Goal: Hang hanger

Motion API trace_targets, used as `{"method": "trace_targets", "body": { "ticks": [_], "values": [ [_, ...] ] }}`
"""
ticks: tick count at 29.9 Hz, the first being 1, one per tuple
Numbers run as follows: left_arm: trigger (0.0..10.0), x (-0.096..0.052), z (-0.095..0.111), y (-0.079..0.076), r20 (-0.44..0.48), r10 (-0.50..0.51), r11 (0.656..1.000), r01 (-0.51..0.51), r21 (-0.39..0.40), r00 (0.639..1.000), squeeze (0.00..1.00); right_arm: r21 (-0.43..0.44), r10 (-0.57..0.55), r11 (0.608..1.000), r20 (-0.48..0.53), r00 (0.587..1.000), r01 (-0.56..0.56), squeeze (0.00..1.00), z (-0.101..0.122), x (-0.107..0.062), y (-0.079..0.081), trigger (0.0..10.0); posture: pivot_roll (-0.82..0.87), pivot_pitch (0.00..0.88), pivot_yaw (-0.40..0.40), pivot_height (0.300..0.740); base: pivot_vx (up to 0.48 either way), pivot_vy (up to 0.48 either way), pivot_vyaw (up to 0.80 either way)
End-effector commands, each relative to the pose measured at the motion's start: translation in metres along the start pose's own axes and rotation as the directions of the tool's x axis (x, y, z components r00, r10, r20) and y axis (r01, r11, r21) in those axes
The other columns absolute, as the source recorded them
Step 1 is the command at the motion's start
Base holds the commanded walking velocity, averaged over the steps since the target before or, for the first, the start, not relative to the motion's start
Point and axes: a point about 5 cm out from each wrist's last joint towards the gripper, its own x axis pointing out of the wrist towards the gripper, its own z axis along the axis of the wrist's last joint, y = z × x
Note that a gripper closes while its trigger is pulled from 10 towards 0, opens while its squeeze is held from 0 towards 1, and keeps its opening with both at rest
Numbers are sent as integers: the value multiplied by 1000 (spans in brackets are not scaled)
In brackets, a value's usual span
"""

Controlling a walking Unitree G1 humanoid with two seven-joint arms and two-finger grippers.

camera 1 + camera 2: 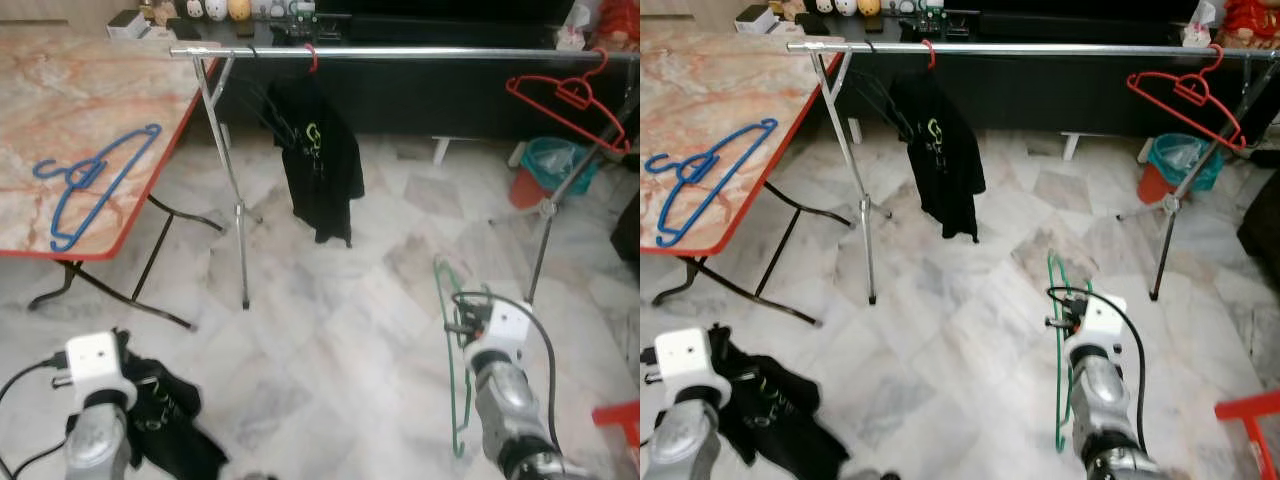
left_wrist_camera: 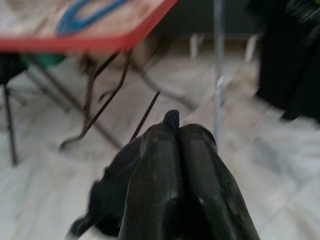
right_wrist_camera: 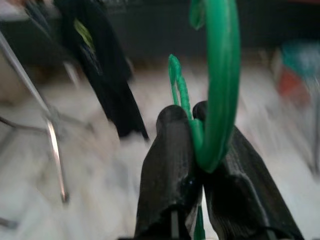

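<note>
One green hanger (image 3: 220, 90), light, stiff, slippery plastic, is pinched at its frame by the right end effector (image 3: 197, 150); left end effector (image 2: 172, 150) closed on a black garment (image 1: 165, 420).

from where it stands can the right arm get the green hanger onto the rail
Probably not yet: the right gripper holds the green hanger low, and the rail stands well ahead across bare floor; it likely needs to step closer.
</note>
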Motion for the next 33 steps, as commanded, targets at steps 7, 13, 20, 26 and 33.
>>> {"method": "trace_targets", "body": {
  "ticks": [7, 13, 20, 26, 33],
  "values": [
    [10000, -8, 35, -31, 163, -89, 996, 84, 39, 983, 0, -102, 86, 992, 106, 991, -75, 0, 7, -28, 15, 10000, 39, 110, -20, 740, 0, 0, 0],
    [10000, -13, 49, -41, 196, -133, 991, 131, 24, 972, 0, -126, 38, 992, 96, 995, -26, 0, 10, -40, 7, 10000, 35, 96, -26, 740, 0, 0, 0],
    [10000, -4, 76, -47, 262, -142, 989, 150, -10, 955, 0, -85, 24, 996, 164, 986, -10, 0, 33, -34, 14, 10000, 38, 73, -21, 740, 0, 0, 0],
    [10000, -7, 82, -62, 278, -195, 980, 200, 9, 941, 0, -94, 38, 995, 189, 981, -20, 0, 43, -34, 24, 10000, 40, 57, -18, 740, 0, 0, 0],
    [10000, -8, 87, -68, 276, -204, 976, 218, -19, 939, 0, -95, 35, 995, 191, 981, -17, 0, 48, -37, 28, 10000, 48, 60, -15, 740, 0, 79, 0]
  ]
}}
